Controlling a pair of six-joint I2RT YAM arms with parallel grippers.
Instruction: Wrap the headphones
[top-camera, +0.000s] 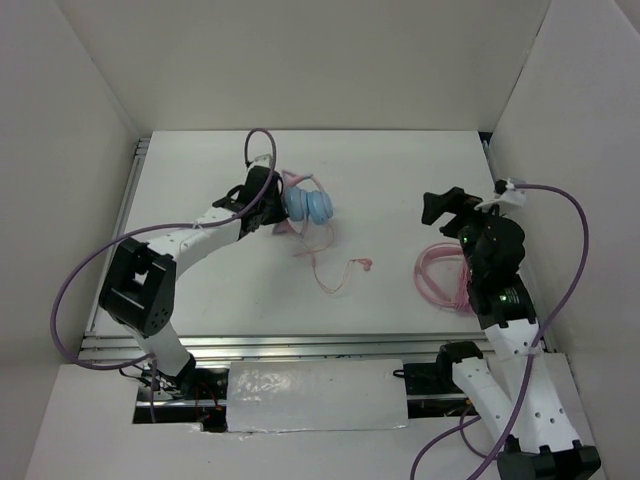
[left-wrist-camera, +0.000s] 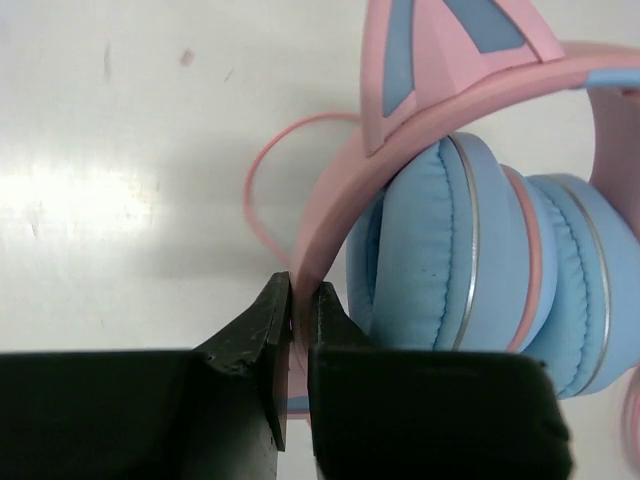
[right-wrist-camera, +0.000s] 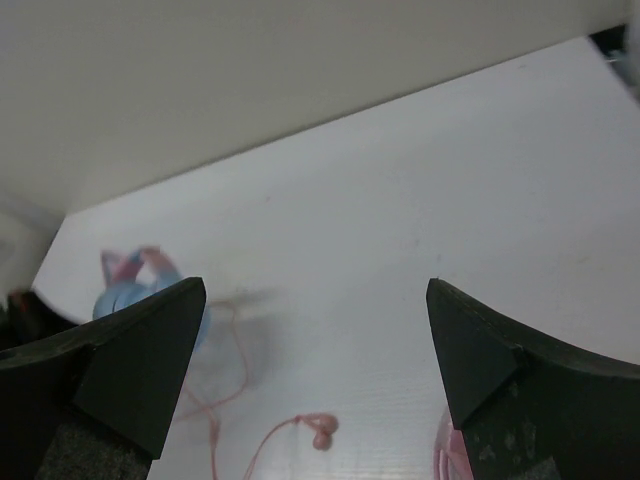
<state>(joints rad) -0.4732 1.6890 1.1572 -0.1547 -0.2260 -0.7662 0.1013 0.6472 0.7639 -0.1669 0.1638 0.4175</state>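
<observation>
A: Top view. Headphones (top-camera: 308, 207) left of centre, on the far half of the surface (top-camera: 400, 160). Left fingers (top-camera: 272, 212) right at their left edge. Grip?
B: Can't judge from up there; the arm hides the contact. Right fingers (top-camera: 447, 207) well apart, over the right side, with a pink coil (top-camera: 443, 278) nearer, partly under that arm. Cable (top-camera: 325, 262) trails from the cups (top-camera: 312, 207) toward the near edge, loops, and ends in a pair of earbuds mid-surface.
A: Axis?
B: Two cups pressed together side by side, line running roughly left to right. Headband (top-camera: 295, 180) arch points left, toward the left arm.
A: Left wrist view.
B: Settles it. Fingers closed to a narrow slit, pinching the pink headband edge-on, just beside the nearer blue cup (left-wrist-camera: 435, 260). Cat-ear piece (left-wrist-camera: 440, 50) on the band, not made out from above. Resting or lifted, cannot tell.
A: Right wrist view.
B: Fingers spread wide, holding nothing. Headphones a blur far left, behind one finger. Earbuds low in frame, coil at the bottom right.
</observation>
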